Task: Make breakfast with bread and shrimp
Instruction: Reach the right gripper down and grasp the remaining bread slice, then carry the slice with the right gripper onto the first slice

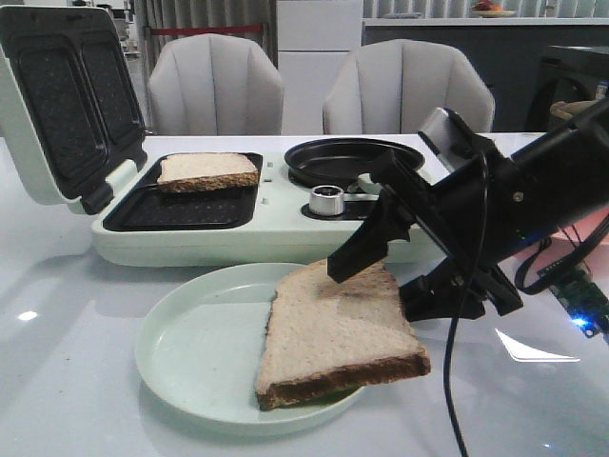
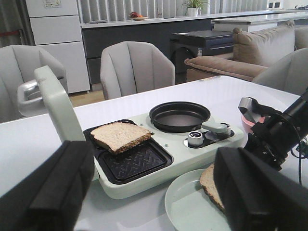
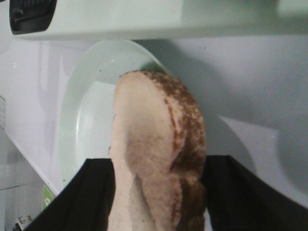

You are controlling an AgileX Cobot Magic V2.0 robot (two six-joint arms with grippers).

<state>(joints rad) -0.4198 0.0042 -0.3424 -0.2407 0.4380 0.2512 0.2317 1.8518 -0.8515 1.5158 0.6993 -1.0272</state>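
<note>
- front view: the right end effector [image 1: 379, 276] is closing on one bread slice [image 1: 333, 335], which is tilted over the near side of the pale green plate [image 1: 190, 347]; whether its low edge touches the plate cannot be told. the second bread slice [image 1: 207, 171] lies in the far tray of the sandwich maker [image 1: 247, 228], whose lid [image 1: 62, 95] stands open behind that tray. a black pan [image 1: 352, 160] sits on the maker beside the trays, a silver knob [image 1: 326, 200] just in front of it. the white bench [image 1: 67, 381] carries everything.
- left wrist view: the left end effector [image 2: 154, 192] hangs spread wide and empty, its dark fingers [image 2: 57, 187] framing the maker. a pink bowl [image 2: 250, 124] shows here and in the front view, beyond the maker's knob end, partly behind the right arm [image 2: 281, 132]. the first slice shows only as a corner.
- right wrist view: the first slice [image 3: 154, 159] fills the middle, bent between the black fingers [image 3: 250, 197], over the plate [image 3: 86, 125], with the maker's front wall [image 3: 144, 19] beyond.
- no shrimp can be made out in any view.
</note>
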